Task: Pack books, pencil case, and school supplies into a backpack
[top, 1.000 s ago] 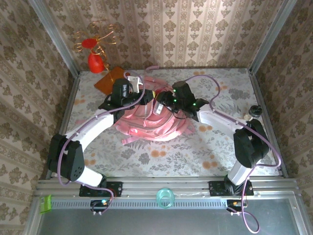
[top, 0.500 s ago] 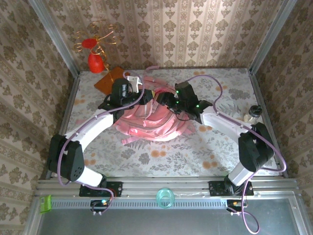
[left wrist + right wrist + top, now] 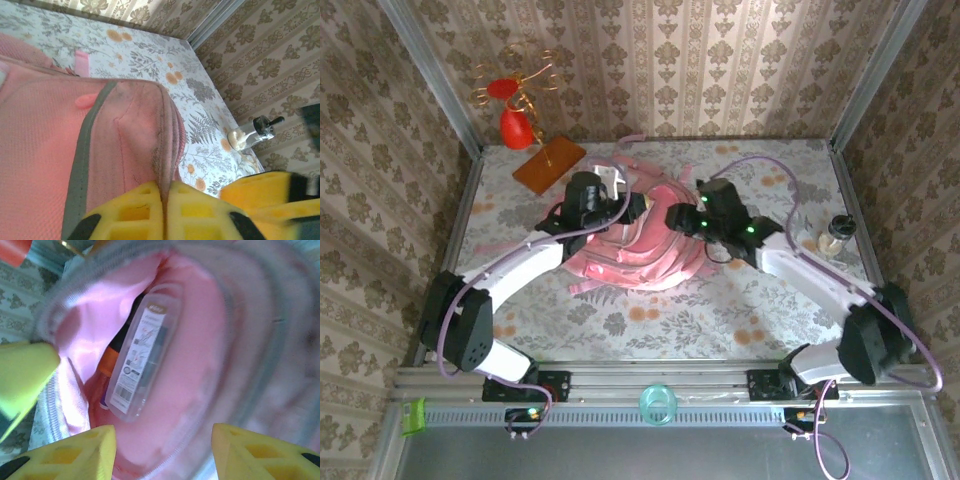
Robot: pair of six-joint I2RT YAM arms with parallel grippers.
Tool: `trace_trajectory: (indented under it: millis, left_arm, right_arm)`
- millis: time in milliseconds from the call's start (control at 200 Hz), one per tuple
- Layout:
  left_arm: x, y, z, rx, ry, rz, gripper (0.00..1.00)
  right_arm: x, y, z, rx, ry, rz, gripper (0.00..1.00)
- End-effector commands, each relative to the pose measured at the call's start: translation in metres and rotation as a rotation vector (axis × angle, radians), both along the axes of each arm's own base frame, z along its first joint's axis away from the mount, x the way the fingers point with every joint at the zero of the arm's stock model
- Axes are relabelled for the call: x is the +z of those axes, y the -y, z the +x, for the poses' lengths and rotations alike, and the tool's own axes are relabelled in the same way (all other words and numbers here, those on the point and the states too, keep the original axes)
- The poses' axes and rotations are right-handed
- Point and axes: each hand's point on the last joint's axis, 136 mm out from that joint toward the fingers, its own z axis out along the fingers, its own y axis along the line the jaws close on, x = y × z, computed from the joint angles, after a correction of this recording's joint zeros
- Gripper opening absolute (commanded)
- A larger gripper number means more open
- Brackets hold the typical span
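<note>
- Two bits of clutter sit at the far left corner of the table (image 3: 700, 310): an orange-brown board (image 3: 548, 165) with a gold wire stand (image 3: 515, 85) at its far end, close beside the backpack.
- Next over, the left gripper (image 3: 632, 205) is on the far part of the backpack (image 3: 620, 265). In its wrist view the yellow fingers (image 3: 135, 215) are squeezed down to a thin slit. A ridge of pink fabric runs straight into that slit, so it's got the bag's edge nipped.
- The backpack itself lies mid-table between the two arms, with its mouth open.
- Peeking into that mouth from the right wrist, there's pink lining and a clear case (image 3: 142, 357) with a printed label lying inside. An orange-and-black marker (image 3: 111, 360) is tucked against the case's left side.
- The right gripper (image 3: 672, 215) hangs at the opening from the right. Its jaws are spread wide with nothing between them.
- Way off right, near the table edge, stands a small glass jar (image 3: 833, 232) with a dark top, well clear of the bag.
</note>
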Motion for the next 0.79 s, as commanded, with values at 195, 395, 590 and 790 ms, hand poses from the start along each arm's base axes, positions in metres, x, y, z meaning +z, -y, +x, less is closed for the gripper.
trace_trajectory:
  millis: [195,395,590,790]
  left_arm:
    - [0.005,0.007,-0.03,-0.141,0.125,0.084,0.59]
    - [-0.032,-0.078,-0.005,0.119,0.033,0.202,0.62]
    - [-0.076,-0.099,0.009,0.141,-0.138,0.272,0.56]
    - [-0.106,-0.097,-0.002,0.124,-0.217,0.269,0.55]
  right_arm:
    - [-0.029,0.033,-0.013,0.005,-0.044,-0.062,0.47]
    - [-0.054,-0.014,-0.007,0.12,-0.078,-0.01,0.45]
    - [-0.088,-0.007,0.014,0.066,-0.146,-0.082,0.36]
    - [-0.1,0.005,0.041,0.042,-0.156,-0.081,0.31]
